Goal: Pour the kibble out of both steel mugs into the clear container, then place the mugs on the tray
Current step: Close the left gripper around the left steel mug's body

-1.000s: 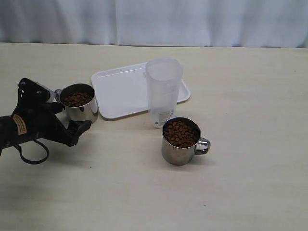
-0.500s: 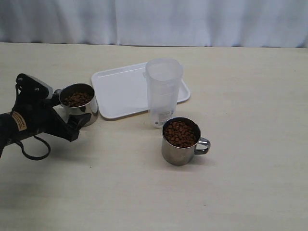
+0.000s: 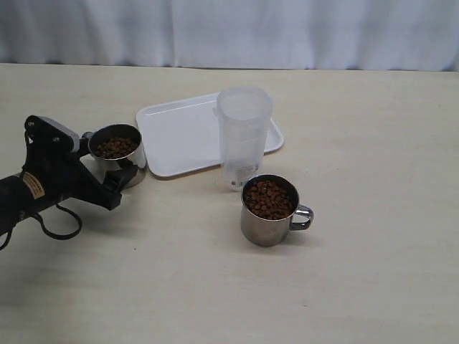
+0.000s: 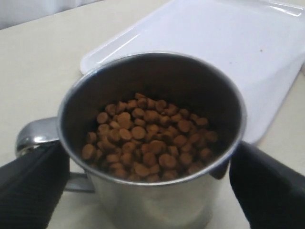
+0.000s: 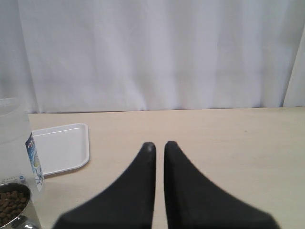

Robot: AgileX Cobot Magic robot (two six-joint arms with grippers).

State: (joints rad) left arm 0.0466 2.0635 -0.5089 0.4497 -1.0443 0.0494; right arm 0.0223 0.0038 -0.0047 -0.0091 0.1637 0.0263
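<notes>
**A:** What's the setting?

**B:** A pale bench [image 3: 373,272] with a white curtain [image 3: 287,29] along its far side. In the exterior view the tray [image 3: 179,140] lies toward 12 o'clock of the bench's middle. The clear container [image 3: 244,136] stands upright and empty at the tray's 5 o'clock edge.

**A:** And the mugs?

**B:** Both are upright and loaded with kibble [image 3: 269,198]. The right mug [image 3: 267,226] sits just beside the container, at its 5 o'clock, with no arm near it. The left mug [image 3: 133,168] stands just off the tray's 9 o'clock rim. The left gripper [image 3: 106,161] reaches in from 8 o'clock, jaws wide, one on each side of that mug.

**A:** Left wrist view?

**B:** It looks down into that mug. The black fingers [image 4: 267,186] flank the steel wall, close to it, but I can't tell if they press on it. The handle [image 4: 33,136] pokes out just beside one finger.

**A:** Right wrist view?

**B:** The right gripper [image 5: 159,145] is pinched together on nothing, above the bench. The container and the right mug's rim show at the picture's edge.

**A:** What does the next move hinge on?

**B:** As I judge it, the left mug stands squarely between the spread jaws with its axis vertical, so closing should clamp across its wall. The container lies at 3 o'clock of this mug, across the tray. The left arm is the nearer one here.
</notes>
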